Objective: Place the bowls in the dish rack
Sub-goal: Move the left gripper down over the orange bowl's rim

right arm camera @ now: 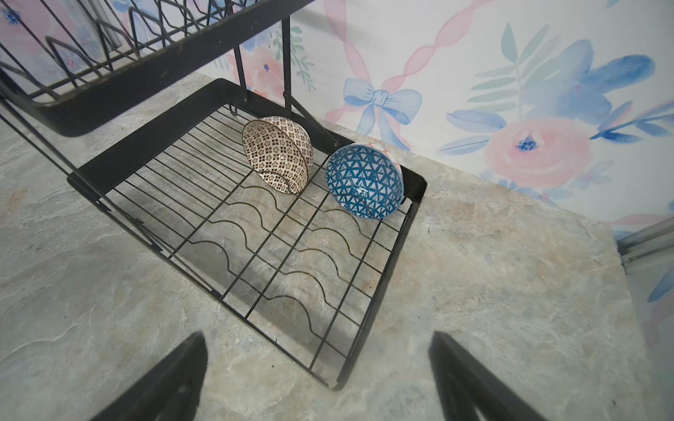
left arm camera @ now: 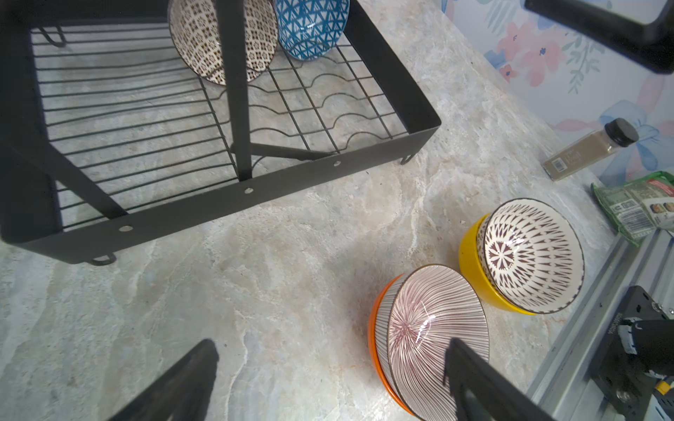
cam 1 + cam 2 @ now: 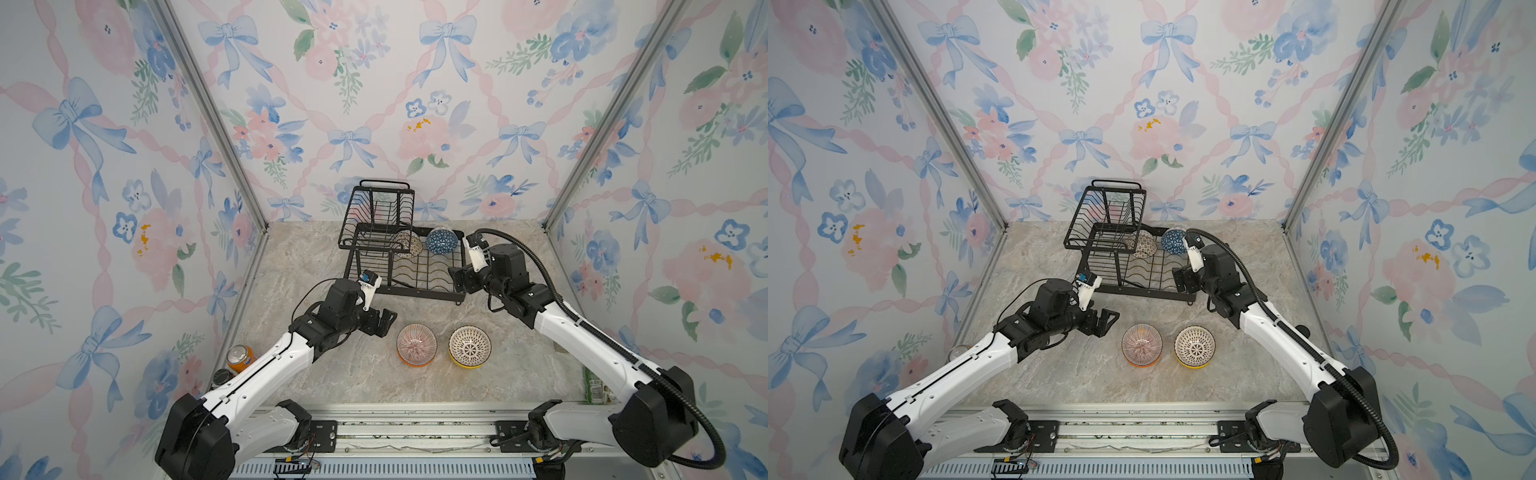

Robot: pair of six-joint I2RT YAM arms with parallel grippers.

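The black wire dish rack (image 3: pixel 424 293) (image 3: pixel 1142 291) stands at the back middle. On edge in its lower tray (image 1: pixel 415 189) sit a black-and-white patterned bowl (image 1: pixel 277 156) (image 3: pixel 409 243) and a blue geometric bowl (image 1: pixel 364 180) (image 3: pixel 441 241). In front of the rack, on the counter, a pink-striped bowl (image 3: pixel 416 344) (image 2: pixel 430 328) nests in an orange bowl (image 2: pixel 375 328). To its right a white lattice bowl (image 3: pixel 469 345) (image 2: pixel 529 255) nests in a yellow bowl (image 2: pixel 470 255). My left gripper (image 3: pixel 384 322) (image 2: pixel 332 346) hangs open and empty just left of the pink-striped bowl. My right gripper (image 3: pixel 461 278) (image 1: pixel 317 337) is open and empty at the rack's front right corner.
An orange drink can (image 3: pixel 240 358) and a dark-lidded jar (image 3: pixel 222 376) stand at the counter's left edge under my left arm. A spice jar (image 2: pixel 591 149) and a green packet (image 2: pixel 634 204) lie along the right side. A metal rail (image 3: pixel 415 419) borders the front.
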